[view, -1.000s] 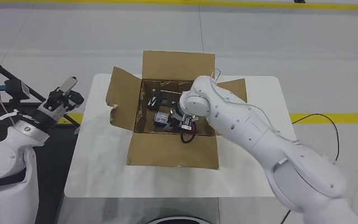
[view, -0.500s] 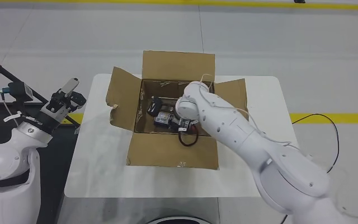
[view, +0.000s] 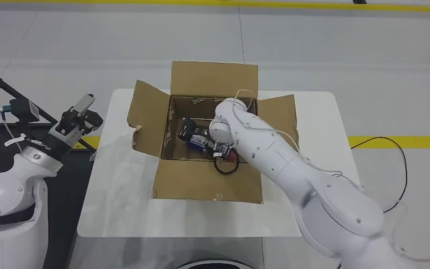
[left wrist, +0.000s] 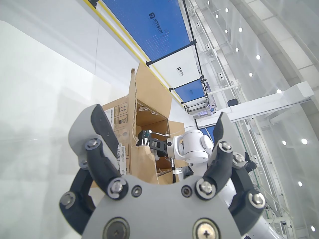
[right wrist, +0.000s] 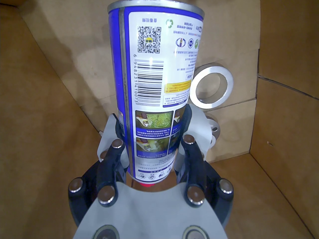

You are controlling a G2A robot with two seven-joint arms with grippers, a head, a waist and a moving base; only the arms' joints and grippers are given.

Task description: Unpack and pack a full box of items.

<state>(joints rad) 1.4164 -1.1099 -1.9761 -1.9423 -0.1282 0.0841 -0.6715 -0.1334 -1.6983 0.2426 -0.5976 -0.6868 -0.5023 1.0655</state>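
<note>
Right gripper (right wrist: 152, 123) inside the cardboard box (view: 205, 180), clamped on a spray can (right wrist: 154, 63).
At the centre of the top view the open box stands on the white desk (view: 121, 195). The right gripper's fingers are closed around the blue-and-white can's lower body, with a metal ring (right wrist: 211, 87) just beside it. The left gripper (left wrist: 160, 123) hangs wide open and empty at the left edge, beside the desk.

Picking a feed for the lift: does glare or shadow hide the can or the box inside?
Right wrist view: spray can evenly lit, just a soft shadow on the box wall behind it. Top view: box interior sits in shadow. Left wrist view: ceiling lights glare, straight lines bow.
</note>
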